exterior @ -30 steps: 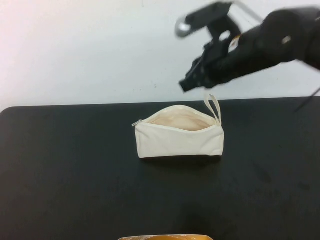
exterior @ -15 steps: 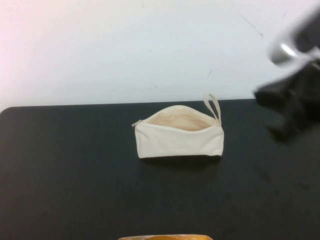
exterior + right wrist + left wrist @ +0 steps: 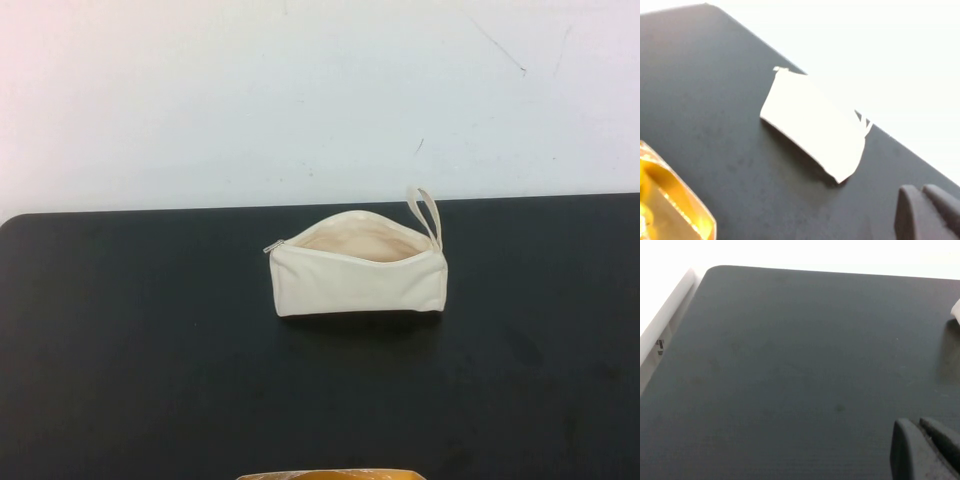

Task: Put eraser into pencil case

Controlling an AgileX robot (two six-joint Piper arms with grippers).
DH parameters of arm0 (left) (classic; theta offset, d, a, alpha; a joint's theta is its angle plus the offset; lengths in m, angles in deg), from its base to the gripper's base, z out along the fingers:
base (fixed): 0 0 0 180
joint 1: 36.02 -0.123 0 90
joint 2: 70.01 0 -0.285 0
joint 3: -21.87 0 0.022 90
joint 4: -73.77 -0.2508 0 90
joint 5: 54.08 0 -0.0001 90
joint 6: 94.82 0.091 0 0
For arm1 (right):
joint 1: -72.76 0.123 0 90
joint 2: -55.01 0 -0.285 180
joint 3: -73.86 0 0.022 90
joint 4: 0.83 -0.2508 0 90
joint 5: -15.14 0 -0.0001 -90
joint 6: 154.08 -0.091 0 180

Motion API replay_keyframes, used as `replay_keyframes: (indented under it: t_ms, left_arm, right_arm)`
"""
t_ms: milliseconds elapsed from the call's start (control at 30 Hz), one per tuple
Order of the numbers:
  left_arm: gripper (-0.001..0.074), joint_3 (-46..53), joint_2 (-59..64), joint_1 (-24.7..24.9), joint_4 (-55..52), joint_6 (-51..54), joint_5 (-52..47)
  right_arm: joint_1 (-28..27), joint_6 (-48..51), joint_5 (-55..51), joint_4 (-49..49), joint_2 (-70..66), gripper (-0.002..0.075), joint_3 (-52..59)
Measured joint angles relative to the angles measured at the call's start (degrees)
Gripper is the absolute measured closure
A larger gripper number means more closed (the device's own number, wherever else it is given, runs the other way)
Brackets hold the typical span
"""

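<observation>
Sitting a little above the centre of the high view, the pencil case point(image 3: 358, 273) rests on the black table point(image 3: 140, 350) with its zip drawn back and its mouth gaping upward, showing a cream lining inside. Its silver zipper pull point(image 3: 270, 246) pokes out at the left end, and its loop strap point(image 3: 427, 215) stands up at the right end against the white wall point(image 3: 300, 100). The eraser cannot be seen in any view; whether it lies inside the pouch cannot be told.

In the right wrist view the pouch shows as a pale, washed-out block near the middle of the frame, well apart from the right gripper point(image 3: 930, 215), whose dark fingers sit pressed together in the lower right corner, holding nothing. A shiny yellow object point(image 3: 670, 210) fills the lower left corner there, and its edge peeks in at the bottom centre of the high view.

The left gripper point(image 3: 927, 452) shows in the lower right corner of the left wrist view, above bare tabletop, fingers likewise closed together and empty. Neither gripper appears in the high view.
</observation>
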Motion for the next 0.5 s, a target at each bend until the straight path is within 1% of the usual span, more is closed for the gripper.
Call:
replay_keyframes:
  t_ms: [200,367,433,500]
  left_arm:
    - [0.0738,0.0,0.0,0.0,0.0,0.0,0.0]
    - [0.0738,0.0,0.0,0.0,0.0,0.0,0.0]
    - [0.0738,0.0,0.0,0.0,0.0,0.0,0.0]
    - [0.0738,0.0,0.0,0.0,0.0,0.0,0.0]
  right_arm:
    - [0.0,0.12,6.98,0.35,9.39,0.0727,9.91]
    - [-0.1,-2.02,8.66,2.57,18.07,0.0727,14.78]
    - [-0.89,-4.03,8.65,4.35,21.15,0.0727,16.6]
    - [-3.95,-5.96,8.78,5.3,24.56,0.0727,18.31]
